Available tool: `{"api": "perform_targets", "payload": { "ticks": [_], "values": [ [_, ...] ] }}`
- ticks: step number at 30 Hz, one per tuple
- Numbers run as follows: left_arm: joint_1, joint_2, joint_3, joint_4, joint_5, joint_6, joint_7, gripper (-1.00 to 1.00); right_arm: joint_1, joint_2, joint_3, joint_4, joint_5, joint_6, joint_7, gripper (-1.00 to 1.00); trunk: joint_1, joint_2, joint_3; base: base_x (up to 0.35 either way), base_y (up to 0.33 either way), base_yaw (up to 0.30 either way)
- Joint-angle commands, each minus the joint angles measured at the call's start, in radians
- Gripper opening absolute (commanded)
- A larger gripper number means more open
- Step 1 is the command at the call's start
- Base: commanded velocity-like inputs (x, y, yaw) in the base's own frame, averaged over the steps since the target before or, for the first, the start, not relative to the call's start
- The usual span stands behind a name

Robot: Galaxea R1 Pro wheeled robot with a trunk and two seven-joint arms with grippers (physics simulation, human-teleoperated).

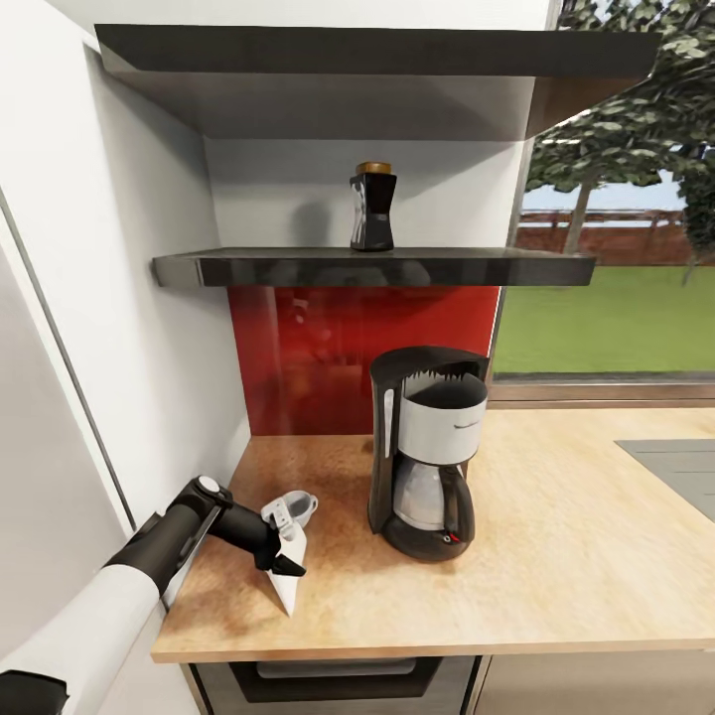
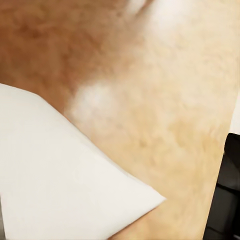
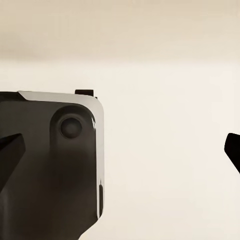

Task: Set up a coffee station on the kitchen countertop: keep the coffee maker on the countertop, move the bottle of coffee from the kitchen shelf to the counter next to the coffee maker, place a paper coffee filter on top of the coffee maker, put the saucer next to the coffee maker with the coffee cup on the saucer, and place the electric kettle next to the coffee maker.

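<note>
The wooden countertop (image 1: 596, 556) runs from the white wall at its left end past a grey cooktop (image 1: 680, 467) at its right edge, with a red backsplash (image 1: 328, 348) behind its rear left corner and a window (image 1: 616, 248) onto lawn and trees along the rest of the rear edge. Above the backsplash hang two dark shelves; the lower shelf (image 1: 298, 268) carries the bottle of coffee (image 1: 372, 207), standing upright near the middle of its length, dark with a brown cap. The coffee maker (image 1: 427, 467) stands upright on the countertop toward the rear left, black with a silver band and a glass carafe in its base. The left arm (image 1: 149, 556) reaches in over the front left corner of the countertop, and the left gripper (image 1: 288, 541) is open at the paper coffee filter (image 1: 288, 586), a white cone with its tip toward the front edge, near the coffee maker's left side but apart from it. In the left wrist view the filter (image 2: 60, 185) spreads as a white sheet over the wood grain. In the right wrist view the right gripper (image 3: 125, 155) shows two dark fingertips (image 3: 10, 150) spread wide apart against a pale surface, beside a dark rounded housing (image 3: 55, 165).
</note>
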Motion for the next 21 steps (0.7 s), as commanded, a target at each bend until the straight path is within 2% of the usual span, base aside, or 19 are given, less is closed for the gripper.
{"api": "perform_targets", "payload": {
  "ticks": [1, 21],
  "values": [
    [0.0, 0.001, -0.002, -0.001, -0.002, 0.01, -0.004, 1.0, 0.0, 0.0, 0.0, 0.001, 0.001, -0.003, -0.002, 1.0, 0.0, -0.001, 0.0, 0.0, 0.0, 0.0],
    [0.003, 0.001, -0.002, -0.001, -0.001, 0.011, -0.007, 1.0, 0.0, 0.0, 0.0, 0.001, 0.0, -0.003, -0.002, 1.0, 0.0, -0.001, 0.0, 0.0, 0.0, 0.0]
  ]
}}
